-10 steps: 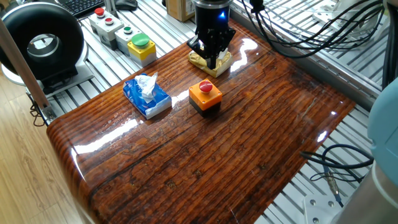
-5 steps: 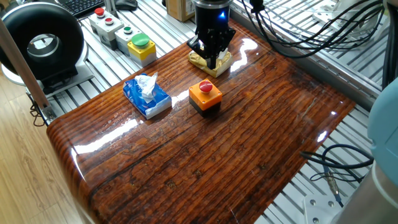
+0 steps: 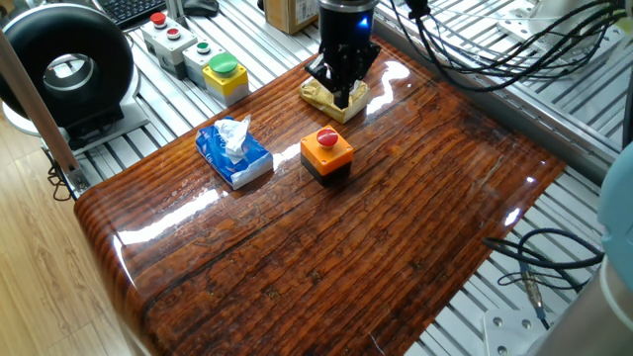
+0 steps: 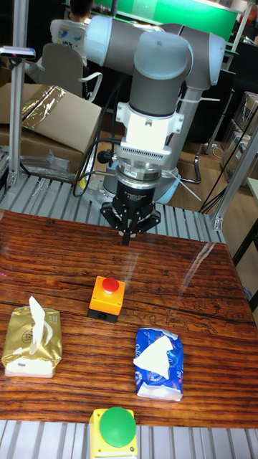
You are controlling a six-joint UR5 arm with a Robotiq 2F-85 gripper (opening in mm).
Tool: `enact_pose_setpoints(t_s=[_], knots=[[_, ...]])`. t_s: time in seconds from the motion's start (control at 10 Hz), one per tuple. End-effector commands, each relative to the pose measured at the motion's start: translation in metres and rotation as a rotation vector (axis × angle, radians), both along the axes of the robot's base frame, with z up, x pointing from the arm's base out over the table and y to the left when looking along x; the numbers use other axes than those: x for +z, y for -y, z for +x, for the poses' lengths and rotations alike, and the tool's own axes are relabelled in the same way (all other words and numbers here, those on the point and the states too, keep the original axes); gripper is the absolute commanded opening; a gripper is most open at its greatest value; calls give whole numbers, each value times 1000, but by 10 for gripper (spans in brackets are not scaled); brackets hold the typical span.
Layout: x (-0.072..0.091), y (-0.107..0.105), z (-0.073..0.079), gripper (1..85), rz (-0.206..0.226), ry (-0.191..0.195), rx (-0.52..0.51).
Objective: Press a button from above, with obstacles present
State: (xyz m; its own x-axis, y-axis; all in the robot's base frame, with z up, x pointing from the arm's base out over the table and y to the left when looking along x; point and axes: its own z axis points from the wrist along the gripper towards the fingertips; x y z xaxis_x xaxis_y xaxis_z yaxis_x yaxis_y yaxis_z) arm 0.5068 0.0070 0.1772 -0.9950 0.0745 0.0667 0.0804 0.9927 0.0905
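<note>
End effector (image 4: 127,237) lowered slightly, fingertips together, empty; button (image 4: 110,285) below, nearer camera.

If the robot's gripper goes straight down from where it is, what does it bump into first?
Probably just the bare table, behind the button. In the fixed view the gripper seems over the yellow pack, but the tall view shows that pack off to the side.
</note>
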Motion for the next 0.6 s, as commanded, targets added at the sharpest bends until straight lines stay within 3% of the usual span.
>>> enact_pose_setpoints(t_s=[0.0, 0.3, 0.5], knots=[[-10, -3, 7, 13, 24, 38, -1], [-16, -4, 8, 13, 45, 68, -17], [-17, -7, 7, 13, 57, 66, -28]])
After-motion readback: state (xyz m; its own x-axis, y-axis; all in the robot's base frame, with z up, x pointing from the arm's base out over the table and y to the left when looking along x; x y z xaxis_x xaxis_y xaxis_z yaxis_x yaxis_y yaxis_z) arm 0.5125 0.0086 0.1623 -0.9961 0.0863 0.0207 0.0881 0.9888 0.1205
